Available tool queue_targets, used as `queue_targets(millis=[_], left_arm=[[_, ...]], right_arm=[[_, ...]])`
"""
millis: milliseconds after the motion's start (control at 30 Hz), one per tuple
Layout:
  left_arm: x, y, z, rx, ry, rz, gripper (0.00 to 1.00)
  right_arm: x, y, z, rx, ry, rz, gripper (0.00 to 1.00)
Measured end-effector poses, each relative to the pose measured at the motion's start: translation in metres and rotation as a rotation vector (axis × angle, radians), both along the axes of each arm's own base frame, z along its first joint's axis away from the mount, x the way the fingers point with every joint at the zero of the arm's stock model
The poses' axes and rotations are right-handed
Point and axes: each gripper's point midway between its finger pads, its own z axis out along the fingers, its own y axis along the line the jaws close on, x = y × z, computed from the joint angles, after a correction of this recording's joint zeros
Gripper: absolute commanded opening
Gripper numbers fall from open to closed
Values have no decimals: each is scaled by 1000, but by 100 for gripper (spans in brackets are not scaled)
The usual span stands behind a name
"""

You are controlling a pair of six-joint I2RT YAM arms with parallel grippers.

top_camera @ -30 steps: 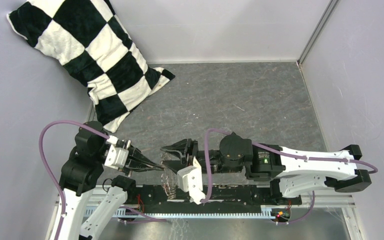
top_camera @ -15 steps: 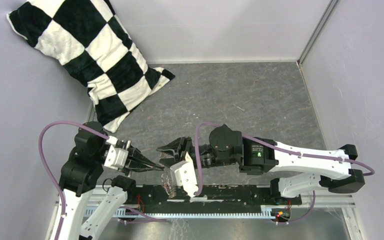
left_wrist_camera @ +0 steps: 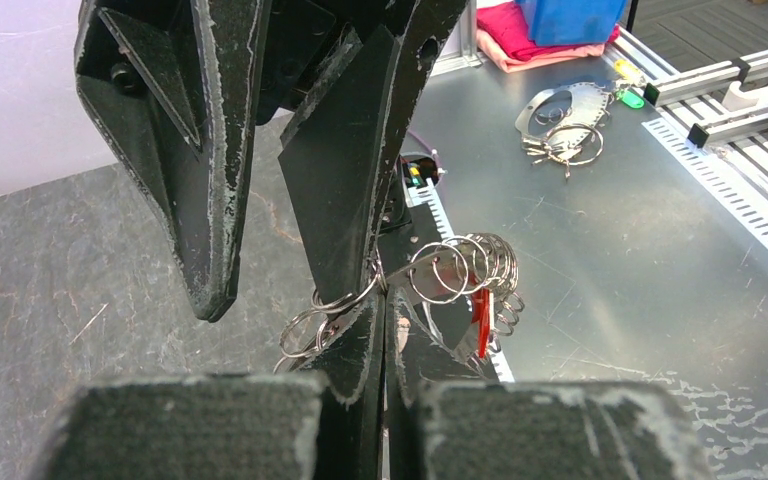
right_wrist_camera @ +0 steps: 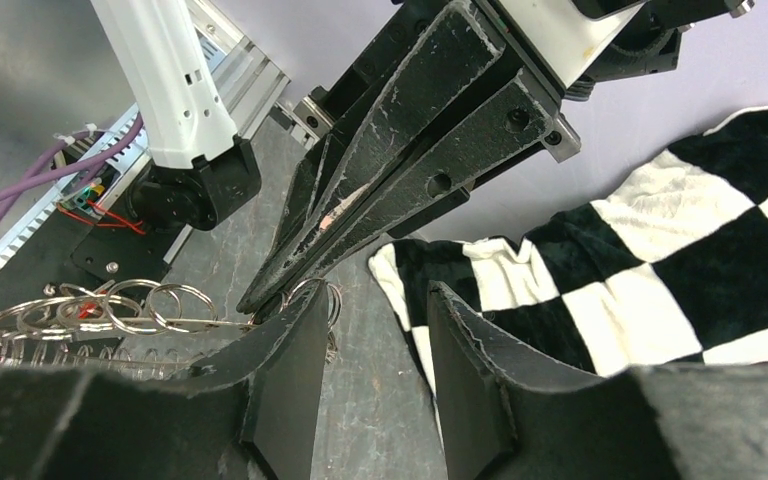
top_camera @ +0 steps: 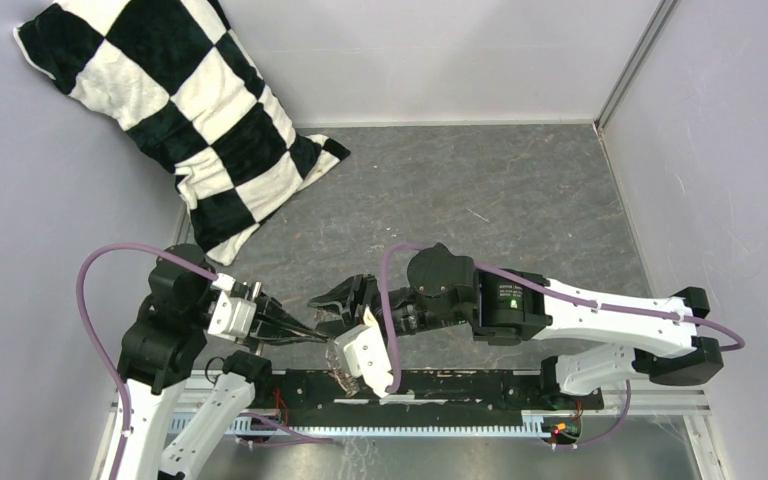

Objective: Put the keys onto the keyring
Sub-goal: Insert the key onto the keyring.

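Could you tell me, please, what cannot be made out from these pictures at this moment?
- Tiny silver-grey metal key: not discernible in any view, too small or hidden among rings.
- The keyring, a chain of small silver metal rings: top view, mostly covered by the right arm's white camera mount.
- Where the shut left gripper pinches it: left wrist view, hidden by its black fingers.
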Motion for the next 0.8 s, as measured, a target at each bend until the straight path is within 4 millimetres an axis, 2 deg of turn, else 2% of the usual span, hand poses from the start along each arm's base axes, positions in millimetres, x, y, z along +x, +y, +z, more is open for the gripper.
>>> queue_targets(millis=[200,367,800], left_arm=[[0,0,0,0,0,-1,2],[-1,0,0,-1,0,-4,2],[-6,1,2,-10,0,-27,2]], right_arm=[[-3,-3,2,-19,-9,25,52],[-7,2,11,-32,-7,53,53],[-13,4,8,-98,3,91,53]])
